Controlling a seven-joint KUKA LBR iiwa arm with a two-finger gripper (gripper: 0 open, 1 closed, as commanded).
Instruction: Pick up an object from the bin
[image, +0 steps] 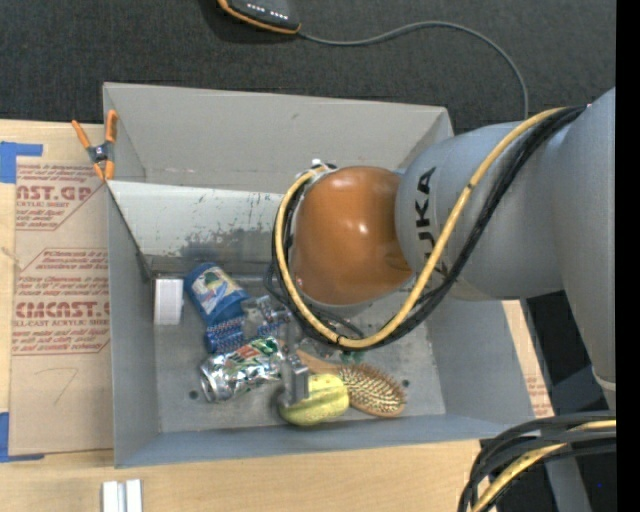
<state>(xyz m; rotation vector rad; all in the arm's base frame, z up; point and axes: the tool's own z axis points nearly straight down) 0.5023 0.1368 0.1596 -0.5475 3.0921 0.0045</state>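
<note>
Arm comes in from the right, its orange cover over the middle of the bin, with cables looped round the cover. Gripper pokes out below the cover, down low in the heap near the bin's front wall. It sits between a crushed can on the view's left and a yellow-green lump just in front of it. It is close to or touching both, can't tell which. Can't tell how far the gripper is open, or whether it has hold of anything — the cover and clutter hide that. Wooden brush lies just right of the lump, bristles up, touching it. Blue ridged piece lies behind the can, with a blue packet beyond it towards the back. White block rests by the left wall, beside the packet. Small grey bits lie between the packet and the cover's edge.
</note>
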